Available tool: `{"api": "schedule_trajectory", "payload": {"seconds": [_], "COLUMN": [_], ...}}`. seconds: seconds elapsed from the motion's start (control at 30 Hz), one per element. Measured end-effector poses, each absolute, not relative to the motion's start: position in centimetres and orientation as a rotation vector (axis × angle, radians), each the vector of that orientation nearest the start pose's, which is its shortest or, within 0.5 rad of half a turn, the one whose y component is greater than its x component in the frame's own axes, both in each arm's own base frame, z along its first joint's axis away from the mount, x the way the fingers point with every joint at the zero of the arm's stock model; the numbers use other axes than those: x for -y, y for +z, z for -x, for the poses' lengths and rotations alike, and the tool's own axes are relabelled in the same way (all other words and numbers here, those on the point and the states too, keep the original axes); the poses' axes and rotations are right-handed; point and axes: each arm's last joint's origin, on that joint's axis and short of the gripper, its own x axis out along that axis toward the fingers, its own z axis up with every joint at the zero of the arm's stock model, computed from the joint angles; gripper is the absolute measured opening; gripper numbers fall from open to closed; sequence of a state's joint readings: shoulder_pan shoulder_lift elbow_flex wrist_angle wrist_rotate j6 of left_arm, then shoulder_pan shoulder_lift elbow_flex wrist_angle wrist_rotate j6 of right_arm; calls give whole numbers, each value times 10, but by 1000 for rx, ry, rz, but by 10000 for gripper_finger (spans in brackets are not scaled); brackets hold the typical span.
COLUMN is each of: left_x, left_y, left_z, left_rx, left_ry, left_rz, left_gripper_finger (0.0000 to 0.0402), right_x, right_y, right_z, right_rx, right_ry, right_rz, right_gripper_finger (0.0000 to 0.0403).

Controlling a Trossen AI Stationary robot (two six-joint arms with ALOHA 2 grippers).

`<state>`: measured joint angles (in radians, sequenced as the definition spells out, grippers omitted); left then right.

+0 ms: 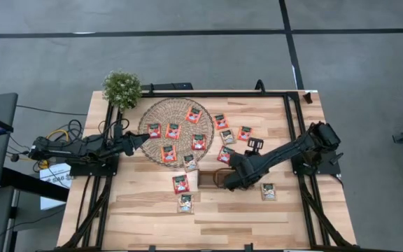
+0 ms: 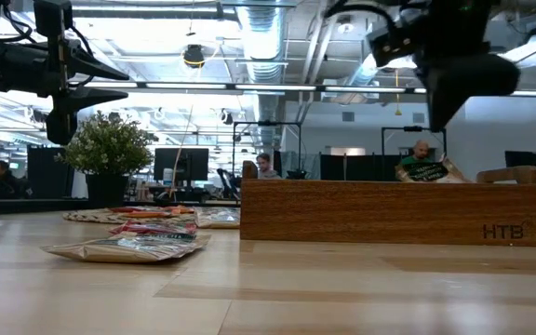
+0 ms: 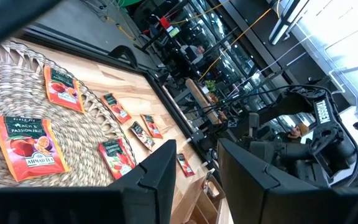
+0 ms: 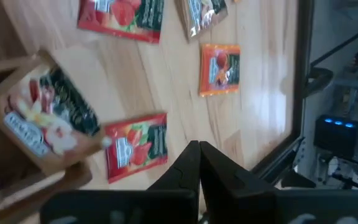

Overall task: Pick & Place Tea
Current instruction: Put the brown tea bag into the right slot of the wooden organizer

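Several tea sachets, mostly red, lie flat on the round woven mat (image 1: 173,131) and on the wooden table around it, such as one (image 1: 180,183) near the tray and one (image 1: 269,191) toward the right. One sachet (image 4: 48,121) lies in a compartment of the brown wooden tray (image 2: 394,212). My right gripper (image 4: 199,155) hangs shut above the tray's right end (image 1: 228,183), slanting down, with nothing between its fingers. My left gripper (image 3: 197,174) stands open and level above the mat's left edge (image 1: 145,138), holding nothing.
A potted plant (image 1: 122,88) stands at the table's far left corner. A small black part (image 1: 255,144) sits right of the mat. A black frame (image 1: 292,94) runs along the table's edges. Bare wood lies along the near edge (image 1: 222,224). People sit in the room behind (image 2: 266,166).
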<state>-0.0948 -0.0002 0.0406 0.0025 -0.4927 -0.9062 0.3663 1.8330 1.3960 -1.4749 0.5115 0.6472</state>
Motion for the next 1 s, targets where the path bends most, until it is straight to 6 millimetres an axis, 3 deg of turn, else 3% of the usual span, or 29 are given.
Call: {"api": "schedule_trajectory", "payload": {"seconds": [0.27, 1.0], "left_x": [-5, -5], "left_y": [177, 177], "left_z": [-92, -92], "left_rx": [219, 213], "left_ry": [351, 353], "left_rz": [906, 881], "left_gripper_finger": [110, 110], "right_x": [-91, -99], "right_y": [212, 203], "right_z": [-292, -290], "right_rx": [-1597, -1578], "right_ry": [-591, -570], "right_rz": [306, 223], "right_gripper_finger": [0, 0]}}
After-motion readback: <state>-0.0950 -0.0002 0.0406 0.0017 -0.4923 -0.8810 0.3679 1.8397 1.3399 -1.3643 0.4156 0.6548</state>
